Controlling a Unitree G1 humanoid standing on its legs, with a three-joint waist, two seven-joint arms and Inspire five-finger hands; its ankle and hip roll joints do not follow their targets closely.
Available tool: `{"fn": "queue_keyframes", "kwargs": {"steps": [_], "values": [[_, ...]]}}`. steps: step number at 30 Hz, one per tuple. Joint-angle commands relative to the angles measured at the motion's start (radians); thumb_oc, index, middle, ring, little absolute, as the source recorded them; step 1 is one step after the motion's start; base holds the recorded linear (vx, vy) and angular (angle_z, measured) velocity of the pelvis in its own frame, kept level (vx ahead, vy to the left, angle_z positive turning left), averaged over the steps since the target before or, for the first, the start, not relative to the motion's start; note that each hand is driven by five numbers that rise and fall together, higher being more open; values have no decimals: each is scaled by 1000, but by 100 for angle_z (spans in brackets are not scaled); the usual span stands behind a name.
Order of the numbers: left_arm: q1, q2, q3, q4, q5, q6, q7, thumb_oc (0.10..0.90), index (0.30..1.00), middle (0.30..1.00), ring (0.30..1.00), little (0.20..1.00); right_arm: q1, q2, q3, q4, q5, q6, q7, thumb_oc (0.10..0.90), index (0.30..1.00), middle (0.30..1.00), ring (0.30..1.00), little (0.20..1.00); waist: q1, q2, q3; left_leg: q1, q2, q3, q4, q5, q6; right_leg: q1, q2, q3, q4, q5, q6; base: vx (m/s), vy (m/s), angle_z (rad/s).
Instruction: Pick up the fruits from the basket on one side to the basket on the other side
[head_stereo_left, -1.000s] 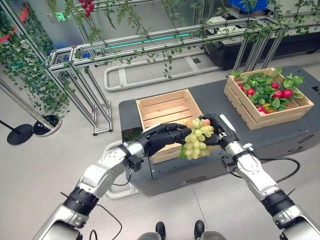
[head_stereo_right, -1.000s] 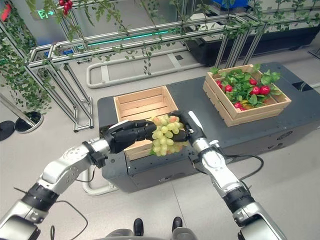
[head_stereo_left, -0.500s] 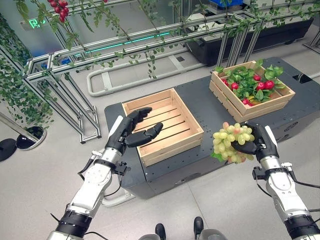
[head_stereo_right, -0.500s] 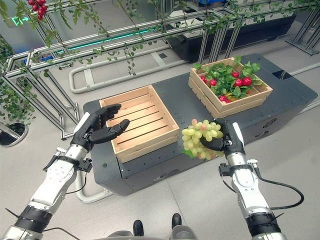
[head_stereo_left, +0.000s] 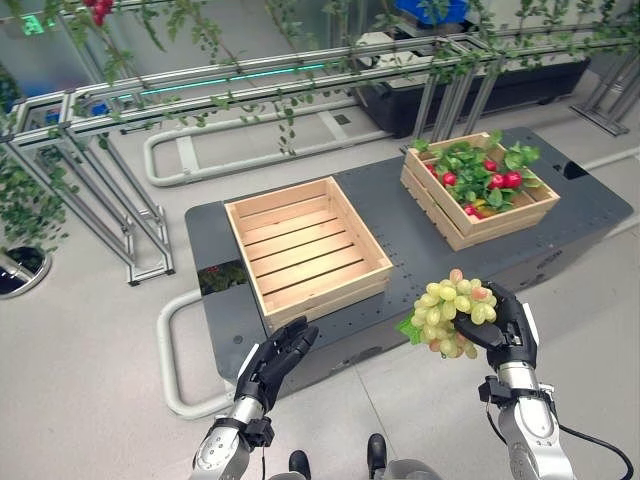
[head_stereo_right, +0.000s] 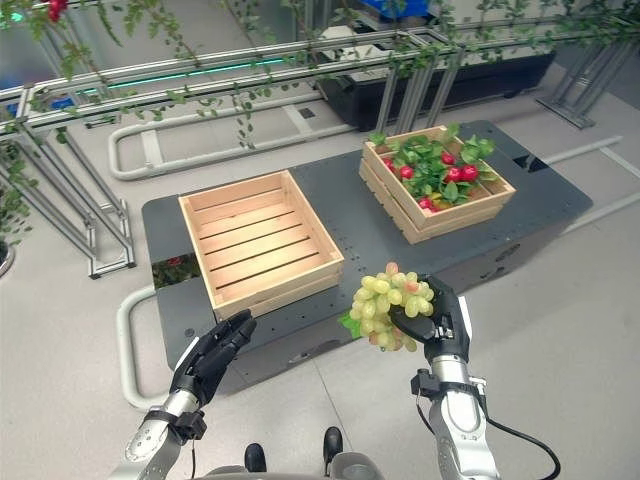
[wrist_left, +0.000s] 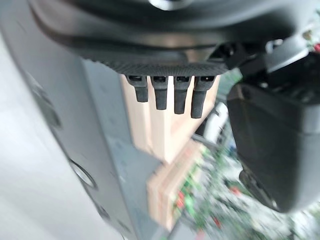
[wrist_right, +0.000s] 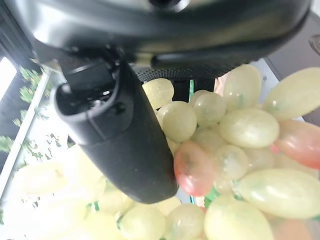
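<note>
Green grapes (head_stereo_left: 450, 317) sit in the robot's right hand (head_stereo_left: 508, 335). Its fingers and thumb are curled round the bunch, and the right wrist view shows the thumb pressed against the fruit. The bunch hangs in the air over the floor, near the front edge of the dark table (head_stereo_left: 400, 225) and not over it.

Two wooden boxes stand on the table. The empty crate (head_stereo_left: 305, 250) is on the left. The full crate (head_stereo_left: 478, 190) is far on the right, with red fruits (head_stereo_left: 503, 180) and green leaves in it. The grapes are between the two boxes, but nearer to us than both.

The left hand (head_stereo_left: 272, 362) is low, near the front of the table on the left. Its fingers are straight and loose, and it holds nothing.

I think the job now is to carry the grapes to a box and set them in. I cannot tell for sure which box is meant. To do it well, the hand should go up and away from us, high over the wooden side, so the hanging grapes do not bump it. It should stay curled until the bunch is low inside. Then it can let go softly, so no grapes roll off or get squashed.
</note>
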Motion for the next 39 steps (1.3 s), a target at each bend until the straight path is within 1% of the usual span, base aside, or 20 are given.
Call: {"fn": "queue_keyframes", "kwargs": {"steps": [1,2,4,5,8,9,11,13,16,20,22,24,27,28,30,32,33,35,36,39], "values": [[-204,4,-7,-41,-35,-122,-33,800,900,900,900,900,-99,-13,-11,-44,81,-133,-14,400,300,300,300,300,-34,-3,-56,75,69,5,26,-138,-44,60,-8,44,6,-83,16,-75,-105,-40],[-227,-4,-19,-16,-44,-86,-34,800,900,900,900,900,-102,-9,4,-34,85,-115,-6,400,300,300,300,300,-39,-5,-58,66,67,-3,50,-139,-43,59,-3,58,6,-79,12,-82,-69,-28],[-256,-23,-28,52,-10,-92,18,800,900,900,900,900,-106,-7,42,6,83,-88,34,400,300,300,300,300,-38,-10,-61,23,40,-88,166,-160,-38,51,8,119,6,-70,5,-87,57,-57],[-244,-35,-21,75,16,-104,95,800,900,900,900,900,-131,-19,88,32,83,-44,79,400,300,300,300,300,-6,-8,-63,-36,-67,-276,255,-213,-3,27,22,204,6,-53,10,-105,157,-89],[-205,-52,15,82,-20,-98,110,800,900,900,900,900,-170,-26,134,76,129,0,106,400,300,300,300,300,42,5,-69,-72,-184,-450,249,-251,40,-1,56,299,6,-31,12,-145,191,-221],[-192,-60,37,85,-42,-97,95,800,900,900,900,900,-187,-6,143,129,177,-10,114,400,300,300,300,300,56,13,-65,-82,-211,-471,228,-243,52,-23,67,314,6,-19,16,-205,261,-306],[-199,-76,38,119,-61,-95,71,800,900,900,900,900,-194,14,133,192,222,-24,73,400,300,300,300,300,48,17,-61,-74,-201,-433,208,-246,61,-48,69,317,6,-9,23,-199,285,-207],[-216,-101,17,137,-91,-118,86,800,900,900,900,900,-188,46,119,212,317,-1,78,400,300,300,300,300,33,20,-52,-58,-212,-449,144,-224,72,-89,72,321,7,23,40,-256,307,-101],[-234,-102,-20,112,-101,-147,113,800,900,900,900,900,-170,60,102,216,308,-14,114,400,300,300,300,300,9,13,-18,-59,-215,-438,101,-202,80,-158,65,324,27,62,63,-302,240,-37],[-239,-94,-19,123,-80,-151,199,800,900,900,900,900,-131,77,85,203,389,68,170,400,300,300,300,300,-4,-4,24,-18,-201,-350,38,-182,75,-189,33,195,11,100,95,-263,161,-53],[-226,-75,0,126,-86,-159,187,800,900,900,900,900,-129,92,79,236,452,83,221,400,300,300,300,300,12,0,33,-3,-184,-307,28,-177,76,-190,21,115,59,76,97,-186,30,-109],[-206,-56,5,134,-83,-162,168,800,900,900,900,900,-147,103,95,286,440,63,225,400,300,300,300,300,28,27,36,0,-159,-271,27,-168,88,-192,-6,53,266,17,72,-180,21,-122],[-183,-36,3,148,-67,-155,166,800,900,900,900,900,-139,123,104,308,486,93,228,400,300,300,300,300,42,56,25,-4,-142,-237,35,-166,104,-165,-51,-21,486,-75,36,-113,-9,-52],[-182,-34,3,149,-67,-156,168,800,900,900,900,900,-137,128,106,311,493,98,233,400,300,300,300,300,45,57,21,-6,-141,-231,39,-168,106,-153,-60,-33,502,-85,33,-71,-62,-28],[-175,-26,8,166,-79,-167,180,800,900,900,900,900,-137,147,130,343,486,136,257,400,300,300,300,300,72,56,8,2,-139,-186,53,-190,107,-92,-122,-127,554,-135,32,7,-80,-47],[-171,-25,19,170,-110,-171,192,800,900,900,900,900,-152,162,155,369,477,164,262,400,300,300,300,300,106,54,-6,-3,-119,-129,64,-192,90,-21,-151,-216,448,-162,26,-33,-227,-78],[-170,-30,33,188,-163,-168,200,800,900,900,900,900,-185,171,185,419,465,183,269,400,300,300,300,300,153,47,-27,-19,-84,-43,75,-188,50,82,-142,-321,212,-173,29,-74,-304,-90],[-173,-54,42,201,-205,-153,217,800,900,900,900,900,-210,176,193,428,450,218,245,400,300,300,300,300,151,47,-31,-11,-72,-11,55,-175,37,82,-122,-289,137,-138,37,-77,-246,-126],[-199,-86,52,205,-271,-124,182,800,900,900,900,900,-219,170,204,402,469,198,239,400,300,300,300,300,136,39,-31,-25,-58,-2,58,-162,19,82,-92,-249,61,-124,38,-92,-226,-149],[-214,-115,13,212,-235,-135,221,800,900,900,900,900,-222,156,227,391,417,141,262,400,300,300,300,300,125,26,-39,-19,-51,9,40,-150,9,99,-73,-237,14,-110,31,-30,-163,-82]]}}
